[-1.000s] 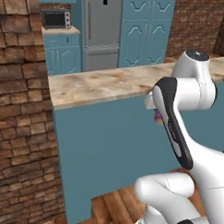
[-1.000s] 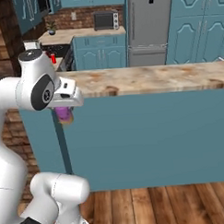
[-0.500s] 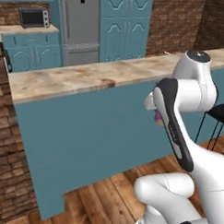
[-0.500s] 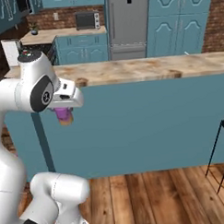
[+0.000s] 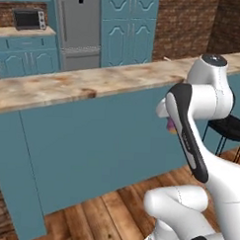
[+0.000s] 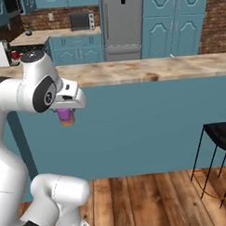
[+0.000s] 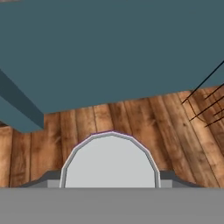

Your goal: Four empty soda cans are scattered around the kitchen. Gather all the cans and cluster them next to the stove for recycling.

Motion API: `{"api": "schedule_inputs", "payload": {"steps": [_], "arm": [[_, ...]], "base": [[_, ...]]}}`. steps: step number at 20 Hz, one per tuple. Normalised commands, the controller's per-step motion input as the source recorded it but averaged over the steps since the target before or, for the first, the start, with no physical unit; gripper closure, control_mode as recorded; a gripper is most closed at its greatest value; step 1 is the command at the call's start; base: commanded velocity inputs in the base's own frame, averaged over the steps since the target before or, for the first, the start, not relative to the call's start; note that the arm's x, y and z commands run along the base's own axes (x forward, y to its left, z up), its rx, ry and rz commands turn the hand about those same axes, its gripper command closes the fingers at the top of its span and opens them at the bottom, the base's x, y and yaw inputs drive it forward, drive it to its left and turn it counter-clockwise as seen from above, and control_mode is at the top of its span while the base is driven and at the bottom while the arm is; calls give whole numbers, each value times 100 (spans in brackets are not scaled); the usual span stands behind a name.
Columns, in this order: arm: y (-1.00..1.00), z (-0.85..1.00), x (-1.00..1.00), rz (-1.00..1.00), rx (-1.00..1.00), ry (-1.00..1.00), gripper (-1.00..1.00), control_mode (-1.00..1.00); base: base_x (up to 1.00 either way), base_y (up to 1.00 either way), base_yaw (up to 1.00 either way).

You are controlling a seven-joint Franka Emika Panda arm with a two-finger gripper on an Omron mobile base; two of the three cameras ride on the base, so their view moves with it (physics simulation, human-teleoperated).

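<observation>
Holding purple soda can (image 6: pixel 66 116), gripper (image 6: pixel 67 112) clamped on it, beside teal island (image 6: pixel 148 127).

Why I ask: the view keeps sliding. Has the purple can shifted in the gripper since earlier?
No. The purple can stays under the gripper; the camera moved.

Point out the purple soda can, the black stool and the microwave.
purple soda can (image 6: pixel 66 116), right base view, on its purple side below the hand.
black stool (image 6: pixel 222 132), right base view, on its dark seat.
microwave (image 6: pixel 81 21), right base view, on its dark front door.
</observation>
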Motion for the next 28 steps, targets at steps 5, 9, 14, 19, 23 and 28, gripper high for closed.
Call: {"api": "schedule_inputs", "payload": {"steps": [5, 9, 14, 19, 23, 28], "arm": [[0, 0, 0, 0, 0, 0, 100, 100], [0, 0, 0, 0, 0, 0, 100, 100], [0, 0, 0, 0, 0, 0, 100, 100], [0, 0, 0, 0, 0, 0, 100, 100], [0, 0, 0, 0, 0, 0, 100, 100], [0, 0, 0, 0, 0, 0, 100, 100]], "base": [[-13, -68, 27], [-16, -69, 27], [-25, -71, 26], [-32, -79, 24], [-44, -78, 19], [-57, -81, 15]]}}
